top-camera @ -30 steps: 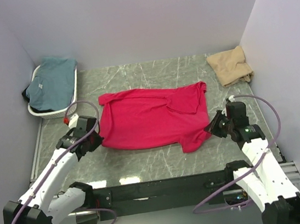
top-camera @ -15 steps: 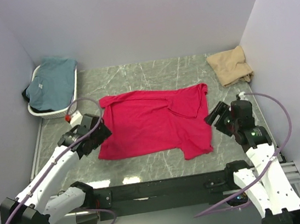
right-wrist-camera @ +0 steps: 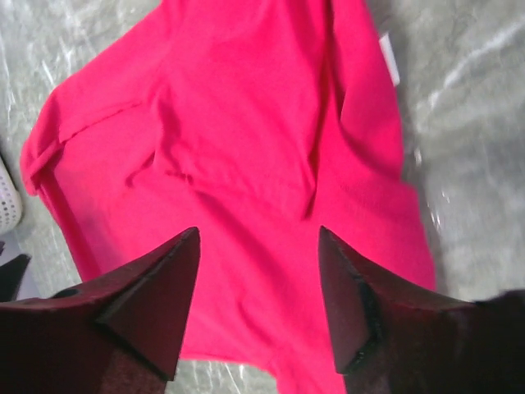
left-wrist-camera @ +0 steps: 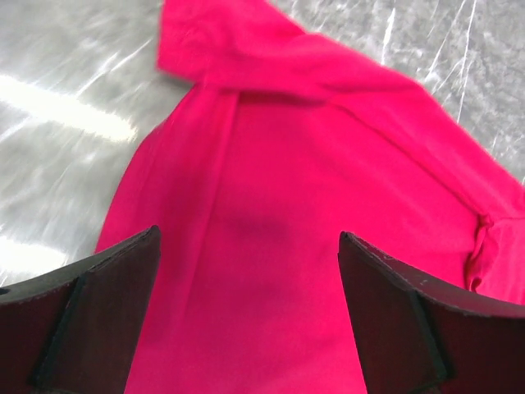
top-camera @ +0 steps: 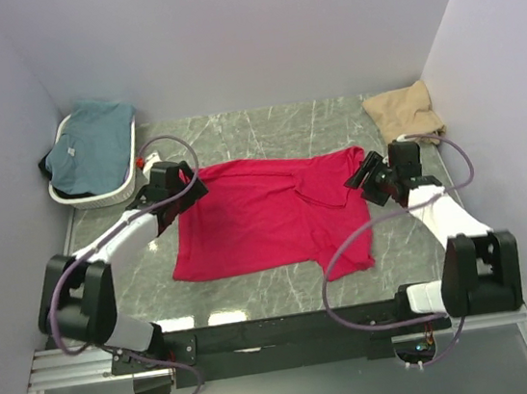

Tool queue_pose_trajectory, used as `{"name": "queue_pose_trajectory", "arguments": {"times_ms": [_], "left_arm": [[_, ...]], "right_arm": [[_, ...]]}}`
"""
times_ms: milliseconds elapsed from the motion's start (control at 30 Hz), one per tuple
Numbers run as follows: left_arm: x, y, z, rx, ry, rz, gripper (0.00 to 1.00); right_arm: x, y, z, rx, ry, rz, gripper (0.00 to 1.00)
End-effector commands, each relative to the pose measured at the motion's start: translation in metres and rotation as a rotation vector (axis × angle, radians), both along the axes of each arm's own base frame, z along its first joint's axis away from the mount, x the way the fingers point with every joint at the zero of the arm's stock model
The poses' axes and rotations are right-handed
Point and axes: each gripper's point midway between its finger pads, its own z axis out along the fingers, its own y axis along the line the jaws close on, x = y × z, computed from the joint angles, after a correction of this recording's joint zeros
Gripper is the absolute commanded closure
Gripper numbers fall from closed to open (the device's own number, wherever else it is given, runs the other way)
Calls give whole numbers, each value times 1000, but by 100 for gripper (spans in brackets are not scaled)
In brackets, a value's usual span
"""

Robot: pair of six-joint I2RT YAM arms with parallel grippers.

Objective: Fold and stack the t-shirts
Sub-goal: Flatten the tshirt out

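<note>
Having let the near hem drop, we now hover the left gripper (top-camera: 182,185) and right gripper (top-camera: 362,177), jaws spread and empty, over the ten and two o'clock corners of the red t-shirt (top-camera: 267,226) lying flat mid-table, ready to fold.

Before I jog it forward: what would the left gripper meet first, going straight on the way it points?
Probably the red t-shirt: the open left gripper points at its cloth, with nothing between; depth is unclear.

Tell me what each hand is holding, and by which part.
Nothing. The left hand and right hand both stand open above the red t-shirt, gripping none of it.
</note>
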Motion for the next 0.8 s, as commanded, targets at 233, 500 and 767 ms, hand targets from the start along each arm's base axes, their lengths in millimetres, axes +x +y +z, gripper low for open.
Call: {"name": "queue_pose_trajectory", "arguments": {"times_ms": [233,500,767], "left_arm": [[72,-3,0,-70,-126,-49,6],[94,4,-29,-51,-73,-14,11],[107,6,-49,-40,-37,4,13]], "right_arm": [[62,0,-2,71,-73,58,37],[73,-5,-19,67,-18,50,38],[72,-5,-38,62,28,56,41]]}}
